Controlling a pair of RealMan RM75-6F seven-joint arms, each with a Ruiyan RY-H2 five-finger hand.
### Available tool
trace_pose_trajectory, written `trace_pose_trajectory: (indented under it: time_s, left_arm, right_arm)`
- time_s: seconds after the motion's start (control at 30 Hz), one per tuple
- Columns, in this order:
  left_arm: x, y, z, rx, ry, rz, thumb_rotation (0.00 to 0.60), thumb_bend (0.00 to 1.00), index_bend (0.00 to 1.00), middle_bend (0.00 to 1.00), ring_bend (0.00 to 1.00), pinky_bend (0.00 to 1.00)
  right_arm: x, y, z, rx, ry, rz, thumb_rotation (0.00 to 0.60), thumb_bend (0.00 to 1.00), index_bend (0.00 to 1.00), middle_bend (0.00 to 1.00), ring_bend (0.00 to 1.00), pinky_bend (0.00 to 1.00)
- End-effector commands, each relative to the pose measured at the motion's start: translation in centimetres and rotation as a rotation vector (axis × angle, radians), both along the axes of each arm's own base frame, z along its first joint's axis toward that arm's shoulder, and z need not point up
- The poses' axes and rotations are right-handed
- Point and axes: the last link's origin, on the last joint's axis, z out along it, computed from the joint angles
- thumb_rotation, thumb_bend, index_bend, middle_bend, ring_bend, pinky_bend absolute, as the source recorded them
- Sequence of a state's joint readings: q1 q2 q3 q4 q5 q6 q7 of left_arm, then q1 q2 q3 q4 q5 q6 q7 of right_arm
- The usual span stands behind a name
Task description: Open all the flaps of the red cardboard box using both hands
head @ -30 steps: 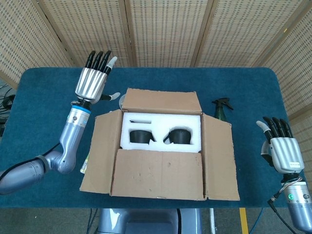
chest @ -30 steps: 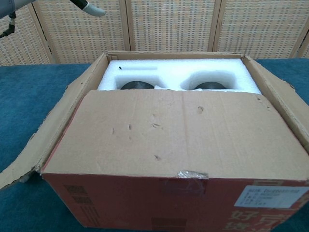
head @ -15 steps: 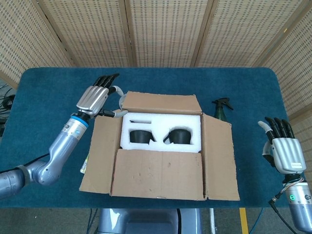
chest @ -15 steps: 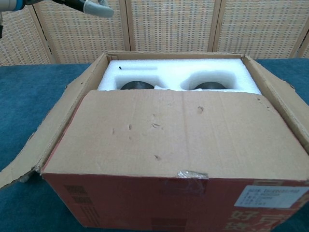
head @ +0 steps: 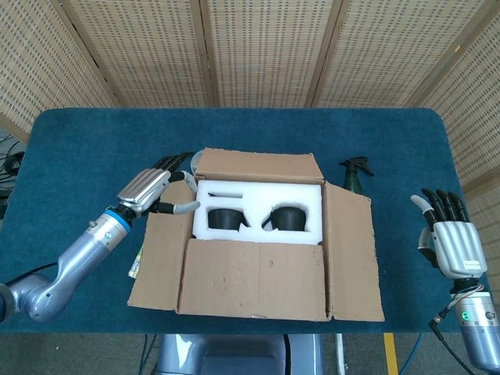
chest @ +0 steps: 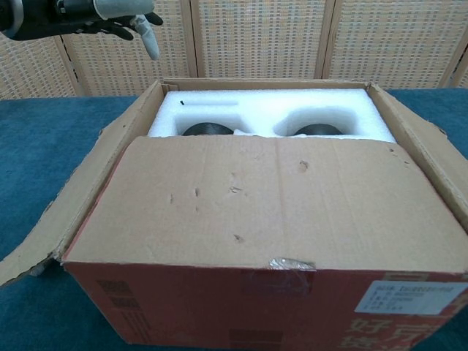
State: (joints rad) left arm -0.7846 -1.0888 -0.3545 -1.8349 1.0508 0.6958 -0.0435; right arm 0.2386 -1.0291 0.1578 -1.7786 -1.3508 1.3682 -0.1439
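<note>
Head view showed the left hand [head: 146, 190] with loose, empty fingers above the box's [head: 258, 293] left flap [head: 166, 234]. Far right, the right hand [head: 451, 241] was held level, fingers apart, holding nothing.

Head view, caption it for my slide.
Left hand hovers over the opened red cardboard box; right hand waits apart.

Lab-like test bay: woven screens [head: 266, 51], blue-clothed table [head: 70, 156].

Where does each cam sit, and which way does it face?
Head view: high up, looking down on the table and open box; shows left hand and right hand.
Chest view: low, facing the box front across its near flap; only the left hand, top left.
Shared: box, foam insert, left hand.
</note>
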Motion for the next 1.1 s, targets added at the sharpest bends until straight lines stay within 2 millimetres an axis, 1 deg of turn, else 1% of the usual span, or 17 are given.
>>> trace_pose_trajectory:
  time_s: [0.03,0.3,0.57,0.83,1.1]
  left_arm:
    - [-0.2,-1.7,-0.7,-0.048,0.011,-0.038,0.112,0.11,0.42,0.00,0.00,0.00]
    - [-0.5,-3.2,-1.7,-0.054,0.085,-0.129,0.109,0.11,0.43,0.00,0.00,0.00]
    - [-0.7,-4.2,-3.1,-0.069,0.113,-0.165,0.112,0.10,0.43,0.00,0.00,0.00]
    - [-0.6,-4.9,-4.5,-0.061,0.139,-0.206,0.112,0.10,0.43,0.00,0.00,0.00]
    - [-0.4,-5.2,-5.4,-0.054,0.164,-0.235,0.109,0.10,0.43,0.00,0.00,0.00]
  right_arm:
    - [0.0,0.0,0.0,-0.001,0.000,-0.001,0.600,0.88,0.15,0.09,0.00,0.01]
    - [0.0,0.2,0.2,-0.004,-0.001,0.000,0.600,0.88,0.15,0.09,0.00,0.01]
    - [-0.1,0.4,0.3,-0.005,-0.007,0.000,0.600,0.88,0.15,0.09,0.00,0.01]
    - [-0.2,0.5,0.4,-0.007,-0.009,-0.003,0.600,0.88,0.15,0.09,0.00,0.01]
    - [-0.4,0.7,0.7,-0.018,-0.014,-0.007,0.600,0.88,0.15,0.09,0.00,0.01]
